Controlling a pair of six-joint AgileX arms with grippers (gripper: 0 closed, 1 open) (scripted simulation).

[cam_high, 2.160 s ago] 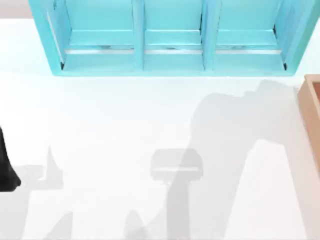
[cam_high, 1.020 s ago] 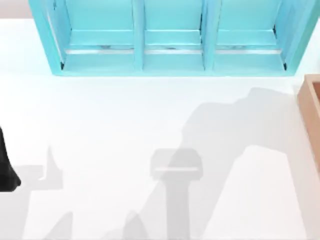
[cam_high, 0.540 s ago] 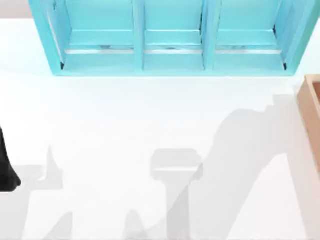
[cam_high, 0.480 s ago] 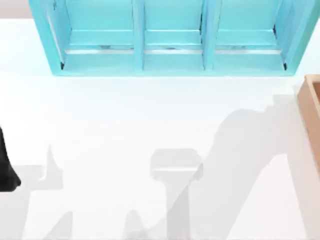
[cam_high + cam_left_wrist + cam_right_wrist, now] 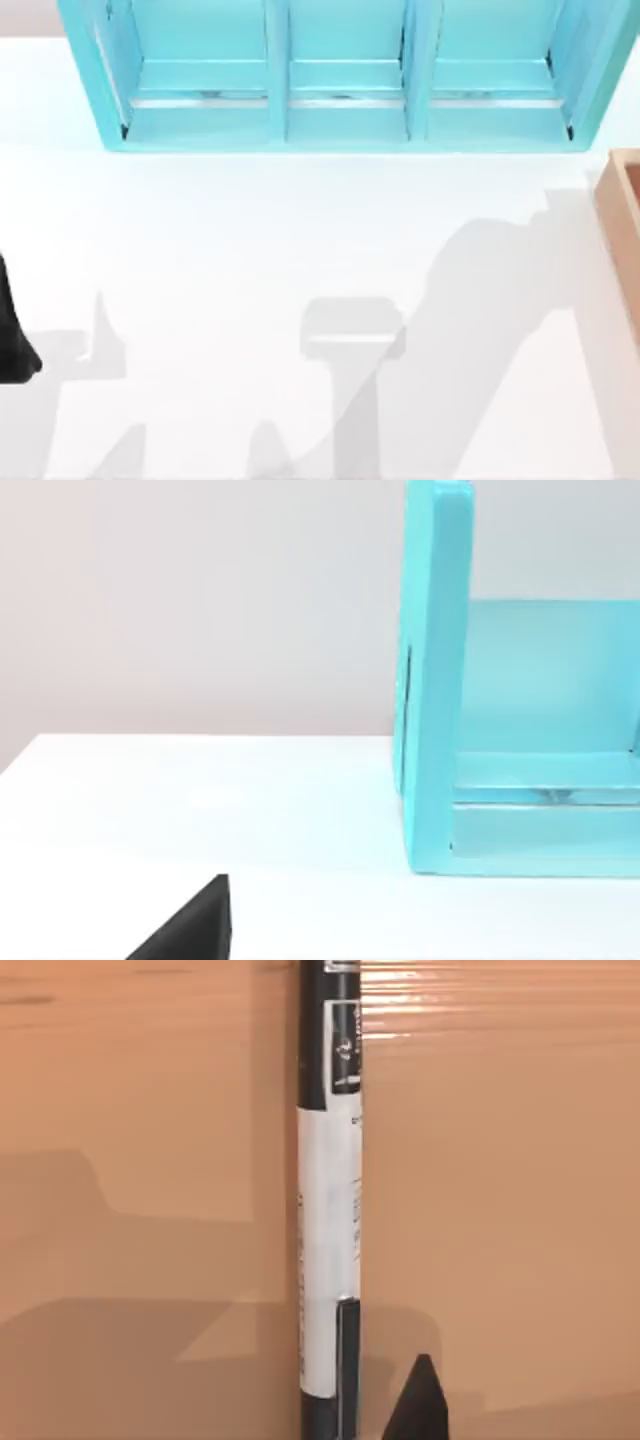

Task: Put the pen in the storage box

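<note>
The pen (image 5: 330, 1240) is a slim black marker with a white labelled barrel. In the right wrist view it runs lengthwise over the brown inner surface of the storage box (image 5: 520, 1210). A black tip of my right gripper (image 5: 418, 1405) pokes in just beside the pen's lower end, a small gap apart. In the top view the storage box (image 5: 622, 230) shows as a brown wooden corner at the table's right edge. A dark part of my left arm (image 5: 12, 340) sits parked at the far left edge, and a black wedge of my left gripper (image 5: 190, 925) rests low over the white table.
A teal shelf unit (image 5: 340, 120) with three open bays spans the back of the white table (image 5: 250, 250). Its end wall (image 5: 435, 680) stands close ahead in the left wrist view. Grey arm shadows lie across the table's front and right.
Over the last two seconds the large arm shadow on the table slid rightwards towards the storage box. Since half a second ago it has held still. The left arm has not moved.
</note>
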